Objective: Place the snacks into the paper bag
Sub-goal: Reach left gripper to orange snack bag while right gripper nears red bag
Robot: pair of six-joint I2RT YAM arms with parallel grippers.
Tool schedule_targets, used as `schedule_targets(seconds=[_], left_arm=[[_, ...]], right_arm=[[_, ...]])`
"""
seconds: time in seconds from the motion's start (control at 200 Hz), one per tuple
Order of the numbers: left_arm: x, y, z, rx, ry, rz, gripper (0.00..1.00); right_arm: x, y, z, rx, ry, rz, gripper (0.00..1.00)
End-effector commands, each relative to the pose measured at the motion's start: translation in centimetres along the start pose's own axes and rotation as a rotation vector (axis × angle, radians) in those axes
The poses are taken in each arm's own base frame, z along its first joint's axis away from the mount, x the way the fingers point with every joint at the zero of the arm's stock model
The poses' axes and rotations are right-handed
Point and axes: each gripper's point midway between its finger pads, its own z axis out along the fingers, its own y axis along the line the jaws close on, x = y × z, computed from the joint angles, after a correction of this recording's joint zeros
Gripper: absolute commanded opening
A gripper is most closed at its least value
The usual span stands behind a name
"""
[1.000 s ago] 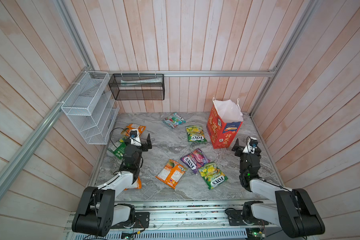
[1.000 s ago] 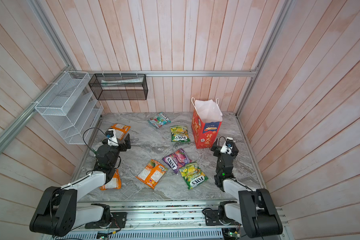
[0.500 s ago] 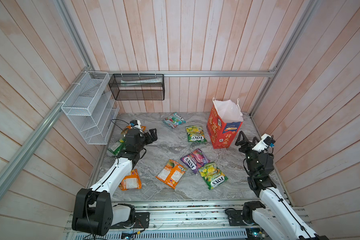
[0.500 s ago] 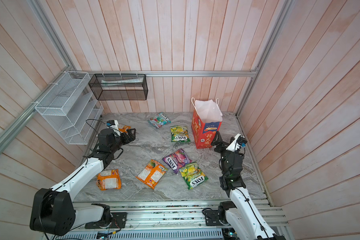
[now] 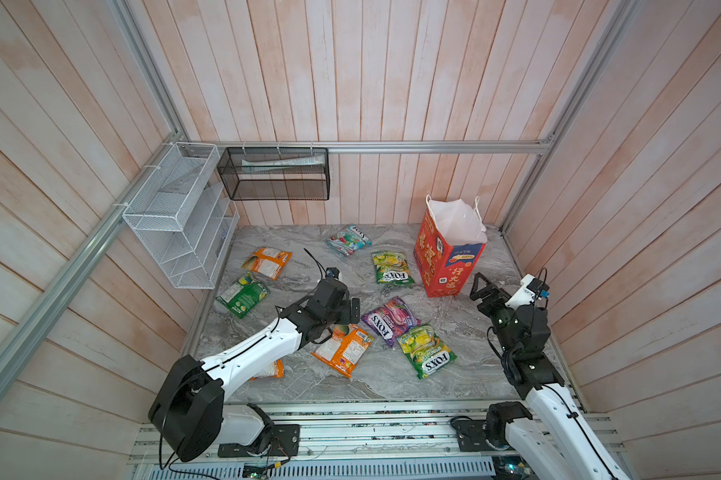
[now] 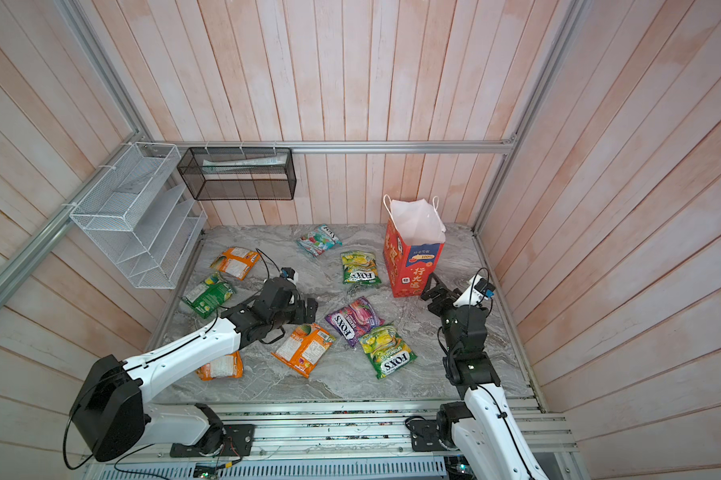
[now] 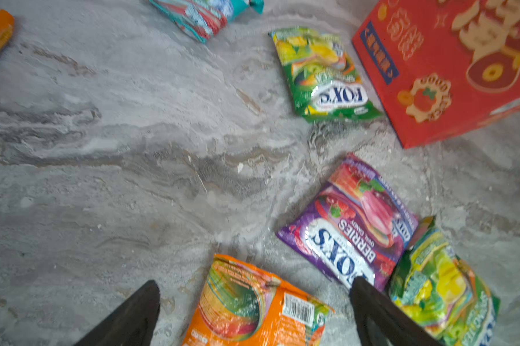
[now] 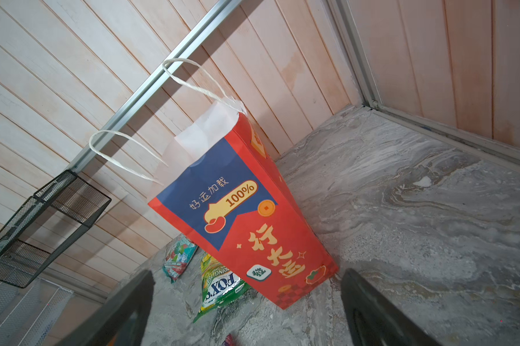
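The grey marbled desk (image 5: 383, 388) is closed in by walls of pale pink wooden planks (image 5: 350, 75). At about ten o'clock from the middle of the desk, a white wire rack (image 5: 171, 220) with stepped shelves hangs on the side wall. At eleven o'clock a black mesh basket (image 5: 275, 176) hangs from a metal rail (image 5: 433, 146) along the back wall. Inside it lies something pale and long (image 5: 282, 163), maybe a tube. At six o'clock runs a slotted metal base (image 5: 371, 436).
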Motion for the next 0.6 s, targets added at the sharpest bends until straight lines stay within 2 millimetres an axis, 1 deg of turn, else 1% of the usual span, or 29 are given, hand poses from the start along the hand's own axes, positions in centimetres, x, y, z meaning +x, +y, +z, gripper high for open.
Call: schedule_targets(seconds=[0.0,0.055,0.185,0.245,0.43,0.535,0.595], left_arm=[[2.7,1.0,0.5,-0.028,0.061,0.057,1.0],[3.6,0.5,0.9,-0.015,0.089,0.079,1.0],[5.4,-0.6,1.6,0.0,0.126,0.121,1.0],[6.0,-0.9,1.7,0.015,0.139,0.13,1.0],[7.8,-0.8,2.0,0.023,0.169,0.149,1.0],[8.3,-1.0,2.3,0.026,0.179,0.158,1.0],[8.6,-0.9,2.5,0.021,0.192,0.166,1.0]], right_arm=[[0.3,-0.2,-0.3,0.023,0.031,-0.012,0.98],[0.1,-0.1,-0.4,0.025,0.028,-0.018,0.98],[-0.1,1.0,-0.9,-0.018,0.045,-0.038,0.98],[-0.2,1.0,-1.0,-0.015,0.043,-0.045,0.98],[-0.7,0.8,-1.2,0.002,0.025,-0.062,0.98],[-0.9,1.0,-1.3,-0.001,0.026,-0.076,0.98],[-1.1,0.8,-1.4,0.016,0.018,-0.085,0.98]])
